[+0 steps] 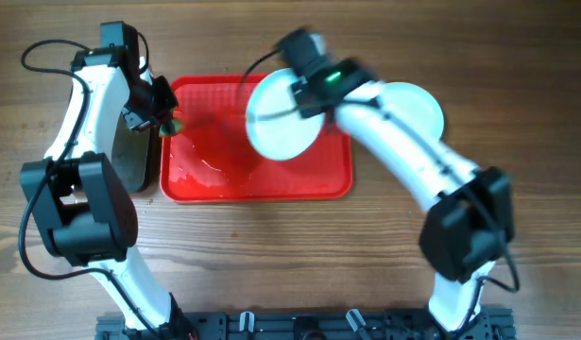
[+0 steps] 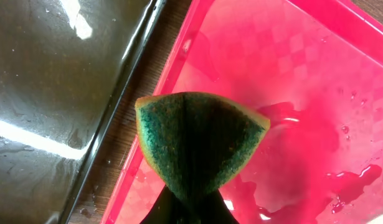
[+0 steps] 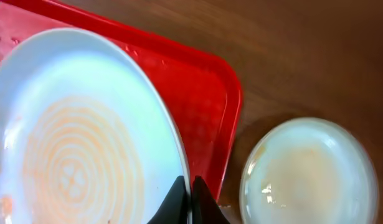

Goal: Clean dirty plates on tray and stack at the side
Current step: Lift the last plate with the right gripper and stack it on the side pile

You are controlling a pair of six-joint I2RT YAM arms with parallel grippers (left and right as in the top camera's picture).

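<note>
While rim-pinched, plate face-up over tray.

a pale round plate, faintly ringed with orange residue, was held by its rim over the right half of the wet red tray. a second plate was set just beside the tray's right edge.

The red rectangular plastic tray lies open along its front, its far right overhung by a round pale plate
</note>
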